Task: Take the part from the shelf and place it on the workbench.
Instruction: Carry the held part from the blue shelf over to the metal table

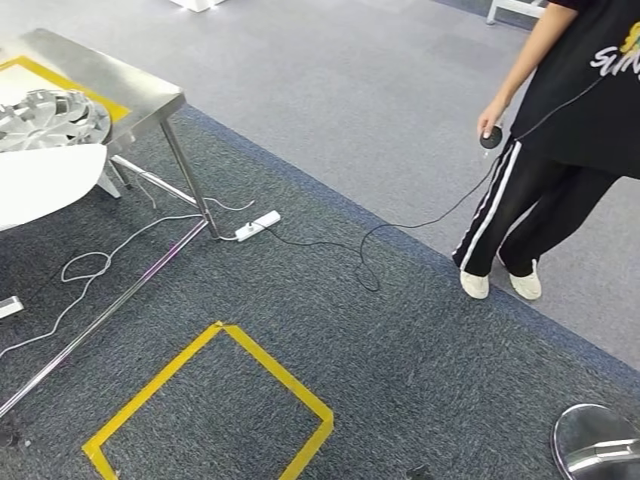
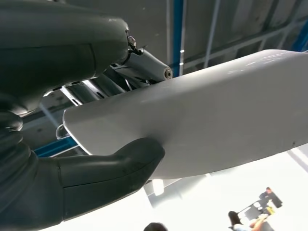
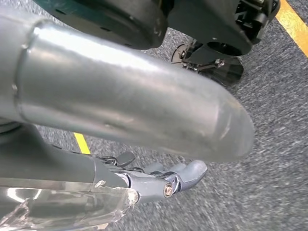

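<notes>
A white curved part [image 1: 45, 182] hangs at the left edge of the head view, just in front of the steel workbench [image 1: 143, 95]. My left hand [image 2: 72, 183] grips this white part [image 2: 218, 120], with the thumb under it and the fingers [image 2: 145, 65] over its top. My right hand [image 3: 156, 180] is empty above the carpet, with its fingers stretched out. A round, shiny thing shows at the bottom right of the head view.
A silver wheel cover [image 1: 53, 115] lies on the workbench inside yellow tape. A white power strip [image 1: 256, 225] and cables trail by the table leg. A yellow tape square [image 1: 219, 400] marks the carpet. A person [image 1: 558, 120] in black stands at the right, holding a small corded device.
</notes>
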### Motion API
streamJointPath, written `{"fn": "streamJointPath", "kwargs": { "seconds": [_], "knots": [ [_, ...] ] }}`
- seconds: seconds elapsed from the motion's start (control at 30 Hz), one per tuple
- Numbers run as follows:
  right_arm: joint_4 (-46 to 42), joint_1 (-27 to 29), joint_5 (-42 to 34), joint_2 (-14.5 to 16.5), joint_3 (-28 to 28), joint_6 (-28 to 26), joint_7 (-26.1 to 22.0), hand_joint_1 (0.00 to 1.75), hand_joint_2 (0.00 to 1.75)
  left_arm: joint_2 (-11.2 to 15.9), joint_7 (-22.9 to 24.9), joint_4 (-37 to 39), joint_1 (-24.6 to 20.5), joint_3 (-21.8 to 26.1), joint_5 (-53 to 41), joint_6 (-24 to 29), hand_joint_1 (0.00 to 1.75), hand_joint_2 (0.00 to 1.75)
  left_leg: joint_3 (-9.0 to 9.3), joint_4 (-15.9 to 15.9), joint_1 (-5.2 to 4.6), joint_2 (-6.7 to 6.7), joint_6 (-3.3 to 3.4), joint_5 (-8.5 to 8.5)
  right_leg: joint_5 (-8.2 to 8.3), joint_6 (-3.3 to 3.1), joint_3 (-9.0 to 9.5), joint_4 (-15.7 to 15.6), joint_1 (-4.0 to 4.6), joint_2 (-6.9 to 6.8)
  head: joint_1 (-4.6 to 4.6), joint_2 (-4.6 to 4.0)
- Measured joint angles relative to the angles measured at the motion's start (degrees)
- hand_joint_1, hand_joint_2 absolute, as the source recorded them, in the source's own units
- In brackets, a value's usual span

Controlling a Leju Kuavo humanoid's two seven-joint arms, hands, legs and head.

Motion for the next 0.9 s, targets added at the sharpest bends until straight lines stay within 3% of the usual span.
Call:
{"fn": "streamJointPath", "kwargs": {
  "seconds": [0.03,0.1,0.13,0.2,0.27,0.33,0.37,0.4,0.47,0.5,0.57,0.6,0.63,0.7,0.77,0.83,0.87,0.9],
  "knots": [
    [0.00,-0.04,0.00,-0.01,0.00,-0.08,0.02,0.00,0.00,-0.03,0.13,0.06,-0.10,-0.03,0.06,0.08,1.75,1.75,0.67,-1.39,-0.14,0.46,0.34,0.12,-0.22,0.24,0.13,0.06,0.24,-0.66,0.02,0.00],
    [0.00,-0.15,0.00,-0.01,0.00,-0.25,0.05,0.00,0.00,-0.08,0.33,0.33,-0.08,-0.08,0.11,0.20,1.75,1.75,0.55,-1.66,-0.23,-0.93,1.23,0.02,-0.55,0.57,0.45,-0.01,0.39,-2.06,0.09,0.00],
    [0.00,-0.23,0.01,-0.01,0.00,-0.33,0.05,0.00,0.00,-0.04,0.38,0.49,-0.02,-0.09,0.12,0.25,1.75,1.75,0.52,-1.69,-0.16,-1.65,1.53,0.06,-0.85,0.84,0.44,0.18,0.29,-1.92,0.07,0.00],
    [0.00,-0.33,0.03,-0.01,0.00,-0.47,0.04,0.00,0.00,-0.07,0.43,0.74,-0.22,-0.18,0.11,0.38,1.75,1.75,0.50,-1.76,0.10,-2.99,2.17,0.24,-2.72,1.52,-0.88,3.21,-0.03,0.98,0.21,0.00],
    [0.00,-0.25,0.07,-0.01,0.00,-0.55,0.04,0.00,0.00,-0.30,0.45,0.92,-0.50,-0.50,0.10,0.51,1.75,1.75,0.45,-1.76,0.23,-4.32,2.59,0.30,-6.15,1.93,-4.50,10.64,-0.25,4.45,0.37,0.00],
    [0.00,-0.07,0.08,-0.01,0.00,-0.55,0.05,0.00,0.00,-0.58,0.45,1.16,-0.56,-0.87,0.09,0.57,1.75,1.75,0.42,-1.75,0.19,-5.87,2.71,0.29,-7.88,1.88,-7.80,16.63,-0.25,5.28,0.39,0.00],
    [0.00,-0.01,0.08,-0.01,0.00,-0.55,0.05,0.00,0.00,-0.65,0.45,1.30,-0.57,-0.96,0.09,0.57,1.75,1.75,0.43,-1.74,0.17,-6.70,2.71,0.30,-7.13,1.74,-8.10,16.64,-0.23,5.44,0.38,0.00],
    [0.00,0.01,0.07,-0.01,0.00,-0.55,0.05,0.00,0.00,-0.69,0.45,1.43,-0.62,-1.01,0.09,0.57,1.75,1.75,0.45,-1.74,0.18,-7.54,2.69,0.31,-5.38,1.53,-7.26,14.35,-0.23,5.78,0.38,0.00],
    [0.00,-0.01,0.06,-0.01,0.00,-0.57,0.04,0.00,0.00,-0.68,0.45,1.60,-0.81,-1.02,0.10,0.56,1.75,1.75,0.44,-1.70,0.21,-9.19,2.52,0.37,-1.32,1.07,-3.61,6.19,-0.40,8.23,0.39,0.00],
    [0.00,-0.03,0.05,-0.01,0.00,-0.60,0.03,0.00,0.00,-0.67,0.45,1.66,-0.92,-1.03,0.10,0.56,1.75,1.75,0.35,-1.64,0.23,-9.92,2.35,0.43,-0.12,0.99,-1.99,2.88,-0.54,9.42,0.37,0.00],
    [0.00,-0.08,0.03,-0.01,0.00,-0.64,-0.01,0.00,0.00,-0.50,0.46,1.75,-1.01,-1.05,0.10,0.55,1.75,1.75,0.00,-1.70,0.36,-11.27,1.78,0.71,0.33,0.92,-0.64,0.40,-0.61,10.32,0.33,0.00],
    [0.00,-0.11,0.02,-0.01,0.00,-0.66,-0.03,0.00,0.00,-0.31,0.46,1.81,-0.98,-1.05,0.12,0.55,1.75,1.75,-0.17,-1.83,0.48,-11.97,1.42,0.91,0.45,0.79,-0.50,0.29,-0.59,9.53,0.32,0.00],
    [0.00,-0.15,0.02,0.03,0.00,-0.68,-0.03,0.00,0.00,-0.06,0.47,1.87,-0.86,-1.03,0.14,0.55,1.75,1.75,-0.35,-1.88,0.56,-12.10,1.10,0.97,0.59,0.48,-0.44,0.14,-0.59,8.81,0.31,0.00],
    [0.00,-0.18,0.03,0.11,0.00,-0.84,-0.03,0.00,0.00,0.44,0.52,1.99,-0.95,-0.96,0.27,0.56,1.75,1.75,-1.43,-0.05,0.31,-9.52,0.61,-0.42,0.89,-0.18,-0.32,-0.35,-0.73,7.31,0.12,0.00],
    [0.00,-0.08,0.04,0.14,0.00,-0.97,0.01,0.00,0.00,0.51,0.59,2.08,-1.22,-0.92,0.49,0.57,1.75,1.75,-4.43,6.38,0.08,-5.62,0.25,-4.01,0.91,-0.59,-0.29,-0.56,-0.67,5.69,-0.06,0.00],
    [0.00,0.05,0.04,0.14,0.00,-1.01,0.13,0.00,0.00,0.35,0.62,2.22,-1.05,-0.96,0.63,0.59,1.75,1.75,-7.49,13.09,0.24,-4.29,-0.09,-6.49,0.77,-0.76,-0.29,-0.55,-0.61,3.94,-0.08,0.00],
    [0.00,0.06,0.03,0.14,0.00,-1.02,0.18,0.00,0.00,0.33,0.62,2.31,-0.91,-0.96,0.64,0.59,1.75,1.75,-7.83,13.98,0.35,-4.10,-0.24,-6.25,0.69,-0.75,-0.27,-0.54,-0.61,3.08,-0.09,0.00],
    [0.00,0.04,0.02,0.15,0.00,-1.03,0.22,0.00,0.00,0.34,0.62,2.38,-0.84,-0.94,0.66,0.59,1.75,1.75,-7.02,12.56,0.43,-3.85,-0.36,-5.02,0.61,-0.68,-0.21,-0.53,-0.63,2.26,-0.09,0.00]
  ]
}}
